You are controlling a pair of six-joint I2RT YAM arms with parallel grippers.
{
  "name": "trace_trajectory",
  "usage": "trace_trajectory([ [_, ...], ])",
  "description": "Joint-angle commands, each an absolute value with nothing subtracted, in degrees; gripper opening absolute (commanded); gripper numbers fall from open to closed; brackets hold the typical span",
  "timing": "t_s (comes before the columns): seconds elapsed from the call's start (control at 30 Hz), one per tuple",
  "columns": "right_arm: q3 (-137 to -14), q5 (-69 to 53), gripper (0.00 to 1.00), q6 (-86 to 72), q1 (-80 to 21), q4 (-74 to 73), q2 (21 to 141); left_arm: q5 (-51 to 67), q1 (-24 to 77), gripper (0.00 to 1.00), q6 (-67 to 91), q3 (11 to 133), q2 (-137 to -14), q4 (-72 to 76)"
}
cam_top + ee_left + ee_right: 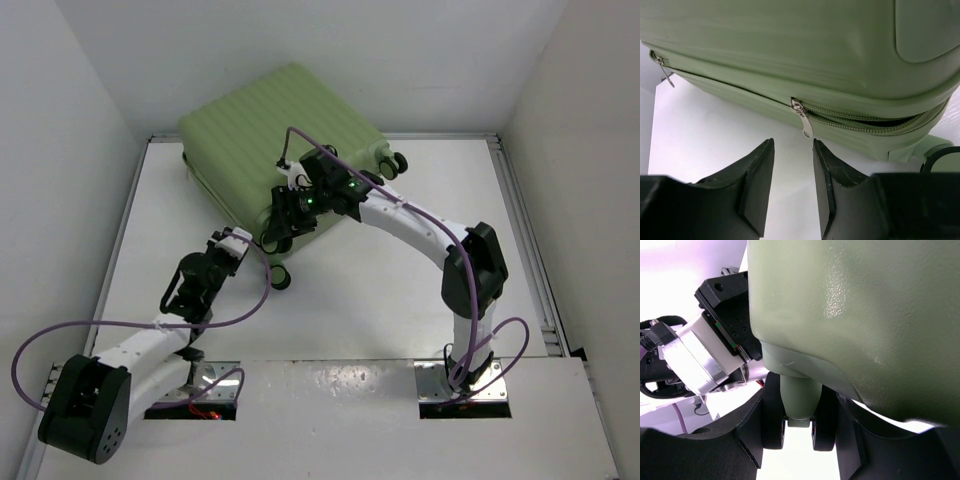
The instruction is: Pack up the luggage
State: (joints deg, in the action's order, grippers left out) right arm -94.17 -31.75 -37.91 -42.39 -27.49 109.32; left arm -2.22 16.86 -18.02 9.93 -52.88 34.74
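**Luggage partly unzipped on far side of surface, right gripper on a wheel**

Left gripper (pixel 792 145): nearest the bases, low over the white surface (pixel 380 300), aimed at the near edge of the luggage (pixel 290 130). Its fingers stand a narrow gap apart with nothing between them and nothing touched. The zipper pull (pixel 802 120) hangs straight ahead of that gap, just beyond the fingertips.

Zipper: right of that pull the teeth gape in a thin dark slit (pixel 880 122). Left of it the seam looks closed. A second pull (pixel 662 67) hangs at the far-left corner.

Right gripper (pixel 800 425): reaches in from the right over the near corner of the shell. Its fingers sit tight on either side of a black twin wheel (pixel 774 415), clamping it. The pale-green wheel stem runs down between the two discs.

The pale-green ribbed case lies flat, turned at an angle. It sits in the far-left part of the surface, its back corner near the rear wall. Two more wheels show at its right corner.
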Motion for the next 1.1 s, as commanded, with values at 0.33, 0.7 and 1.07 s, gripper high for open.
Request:
trace_trajectory([
  [0.33, -93.1, -33.0, 0.19, -42.0, -40.1, -18.9, 108.1, 0.8, 15.3, 0.35, -14.4, 13.4, -59.6, 42.3],
  [0.7, -92.5, -33.1, 0.19, -41.8, -40.1, -19.2, 107.7, 4.4, 14.2, 0.13, -13.3, 14.5, -60.7, 43.9],
  [1.07, -92.8, -33.1, 0.19, -41.4, -40.1, -19.3, 107.8, 14.6, 8.4, 0.0, -10.1, 17.0, -63.0, 40.2],
])
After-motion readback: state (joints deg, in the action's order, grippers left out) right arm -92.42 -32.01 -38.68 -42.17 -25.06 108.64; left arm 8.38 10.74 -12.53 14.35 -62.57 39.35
